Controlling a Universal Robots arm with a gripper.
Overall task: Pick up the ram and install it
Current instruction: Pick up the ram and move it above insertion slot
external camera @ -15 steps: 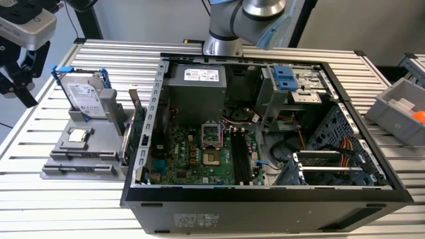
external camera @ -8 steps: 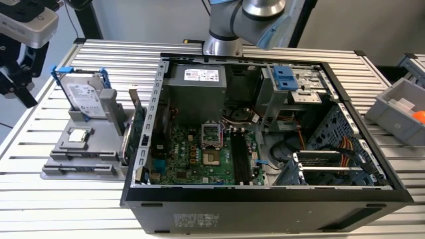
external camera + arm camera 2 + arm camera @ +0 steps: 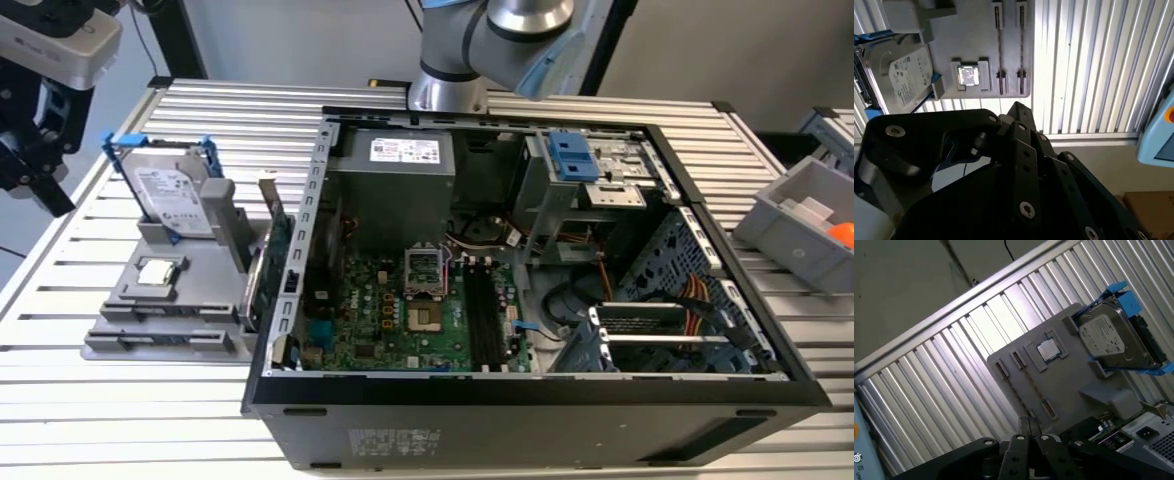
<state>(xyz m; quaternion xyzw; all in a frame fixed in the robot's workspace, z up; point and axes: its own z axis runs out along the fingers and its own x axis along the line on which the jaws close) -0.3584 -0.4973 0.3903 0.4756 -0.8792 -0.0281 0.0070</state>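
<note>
1. In the second wrist view the ram [image 3: 998, 47] appears as a thin dark strip standing on edge in one of two long grooves of the grey holder [image 3: 974, 30]. Whether the neighbouring groove holds a second stick cannot be told.
2. The gripper [image 3: 1029, 424] hangs above the holder, well apart from the ram. Its fingers [image 3: 1024, 430] look drawn together with nothing between them.
3. The step in hand appears to be the approach for the pick. Doing it well likely means parting the fingers enough to straddle the strip across its flat faces and squaring them to the groove. Gripping near mid-length should let the stick lift level out of the end clips.
4. A processor chip [image 3: 968, 76] sits on the holder just beside the grooves. A hard drive [image 3: 901, 75] in a blue frame stands at the holder's end beyond it. Both leave the grooves open from above.
5. The open computer case [image 3: 534, 420] stands beside the holder, with a green card [image 3: 278, 250] upright between them, an edge to keep clear of. On the holder's other side lies open ribbed bench [image 3: 54, 300], the freer room for moving.
</note>
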